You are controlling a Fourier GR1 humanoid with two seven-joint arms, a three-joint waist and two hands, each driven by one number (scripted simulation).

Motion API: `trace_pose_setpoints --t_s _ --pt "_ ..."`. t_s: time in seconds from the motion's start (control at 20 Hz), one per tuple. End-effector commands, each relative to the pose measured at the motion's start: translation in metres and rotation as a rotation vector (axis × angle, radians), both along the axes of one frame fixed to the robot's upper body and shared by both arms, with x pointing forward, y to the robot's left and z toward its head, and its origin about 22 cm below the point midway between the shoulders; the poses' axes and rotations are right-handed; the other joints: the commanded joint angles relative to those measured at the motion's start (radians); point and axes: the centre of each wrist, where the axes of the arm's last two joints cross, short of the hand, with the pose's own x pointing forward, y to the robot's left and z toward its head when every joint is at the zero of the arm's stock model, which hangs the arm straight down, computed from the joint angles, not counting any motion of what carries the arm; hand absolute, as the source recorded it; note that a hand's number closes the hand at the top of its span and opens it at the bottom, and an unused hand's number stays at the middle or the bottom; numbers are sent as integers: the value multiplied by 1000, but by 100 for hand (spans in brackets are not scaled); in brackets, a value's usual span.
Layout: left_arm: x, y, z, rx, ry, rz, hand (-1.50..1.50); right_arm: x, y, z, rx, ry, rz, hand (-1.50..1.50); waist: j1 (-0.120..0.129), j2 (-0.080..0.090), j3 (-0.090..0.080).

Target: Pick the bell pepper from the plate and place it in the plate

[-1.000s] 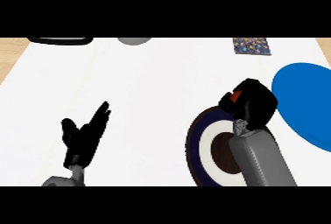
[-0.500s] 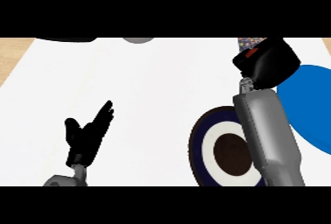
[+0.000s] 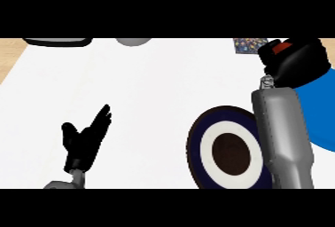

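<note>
**Carrying the pepper over to the blue plate**

The right robot hand (image 3: 296,62) is curled round a small red bell pepper (image 3: 281,45), of which only a red sliver shows above the black fingers; the rest is hidden in the grasp. The hand sits high and far out on its grey forearm, which runs straight back toward the robot across the right rim of the dark blue round plate with a white ring and brown centre (image 3: 226,148). That plate lies behind and to the left of the hand and now appears bare. Just right of and below the hand is the plain bright blue round plate (image 3: 321,119), partly cut off by the view's edge.

To do this step well, the hand probably needs to draw back and right until it is above the bright blue plate's middle, then lower before the fingers uncurl, so the pepper neither rolls off the rim nor lands on the white tabletop (image 3: 150,88).

The left robot hand (image 3: 85,137) rests open, fingers up, well to the left.
</note>
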Motion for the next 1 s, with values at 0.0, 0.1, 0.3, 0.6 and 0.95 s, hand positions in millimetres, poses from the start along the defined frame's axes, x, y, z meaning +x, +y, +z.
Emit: trace_pose_setpoints --t_s 0.0,0.1,0.3,0.6,0.95 --pt "-7 -12 -14 -3 26 16 0 0 -13 -21 123 -191 -147 150 -15 -1 -5" --pt "-4 6 -6 -1 37 24 0 3 -44 -22 102 -176 -217 150 -18 -1 -4" --pt "4 2 2 10 38 29 0 -8 -80 -45 59 -214 -272 150 -34 -4 -3" --pt "1 9 1 0 45 33 0 -22 -138 -79 42 -213 -328 150 -39 -10 -4" --pt "-10 9 -1 7 48 39 0 -30 -198 -96 44 -221 -361 150 -28 -9 -3"
